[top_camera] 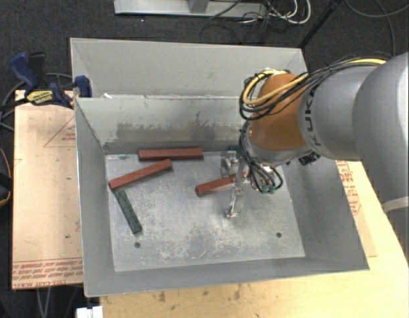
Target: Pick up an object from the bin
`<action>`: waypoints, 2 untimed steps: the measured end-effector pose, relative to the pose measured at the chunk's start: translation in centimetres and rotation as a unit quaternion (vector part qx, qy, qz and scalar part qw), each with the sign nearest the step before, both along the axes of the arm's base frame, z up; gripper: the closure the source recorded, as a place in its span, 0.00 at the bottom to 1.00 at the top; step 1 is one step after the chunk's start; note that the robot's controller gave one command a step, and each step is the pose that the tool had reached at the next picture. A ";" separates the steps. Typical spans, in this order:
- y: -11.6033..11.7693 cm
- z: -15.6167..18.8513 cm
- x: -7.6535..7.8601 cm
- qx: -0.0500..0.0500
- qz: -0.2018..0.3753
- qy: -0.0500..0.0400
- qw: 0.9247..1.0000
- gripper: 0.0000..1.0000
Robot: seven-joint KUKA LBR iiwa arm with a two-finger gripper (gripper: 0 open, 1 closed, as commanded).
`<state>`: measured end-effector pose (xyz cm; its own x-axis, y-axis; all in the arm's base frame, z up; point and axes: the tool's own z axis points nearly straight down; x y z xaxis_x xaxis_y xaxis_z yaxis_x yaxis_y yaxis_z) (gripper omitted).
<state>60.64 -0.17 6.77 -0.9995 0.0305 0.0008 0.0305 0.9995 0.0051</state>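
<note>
My gripper (231, 187) hangs low over the right middle of the bin floor, open, with one fingertip (233, 211) toward the front and the other toward the back wall. A short red-brown stick (209, 189) lies on the floor with its right end in the gap between the two fingers; neither finger visibly presses on it. The stick points out to the left, slightly tilted.
Two longer red-brown sticks lie to the left, one (170, 154) along the back wall and one (140, 175) slanted below it. A dark green stick (130, 212) lies near the left wall. The arm with its orange cover and cables looms over the bin's right side.
</note>
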 end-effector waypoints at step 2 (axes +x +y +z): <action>1.5 14.7 -1.8 -0.002 0.023 -0.006 1.000 1.00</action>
